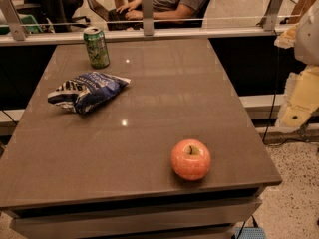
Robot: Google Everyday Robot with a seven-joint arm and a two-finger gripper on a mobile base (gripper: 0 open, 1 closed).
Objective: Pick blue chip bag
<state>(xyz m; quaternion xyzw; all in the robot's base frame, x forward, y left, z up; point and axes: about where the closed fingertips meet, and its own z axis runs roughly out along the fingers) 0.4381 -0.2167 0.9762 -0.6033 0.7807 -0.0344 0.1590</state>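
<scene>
The blue chip bag lies crumpled on its side on the left part of the brown table; it is shiny dark blue with white and black markings. My gripper shows as white and pale-yellow parts at the right edge of the view, off the table's right side and far from the bag. It holds nothing that I can see.
A green soda can stands upright behind the bag near the table's far edge. A red apple sits near the front right edge. A glass partition with a rail runs behind the table; a person sits beyond it.
</scene>
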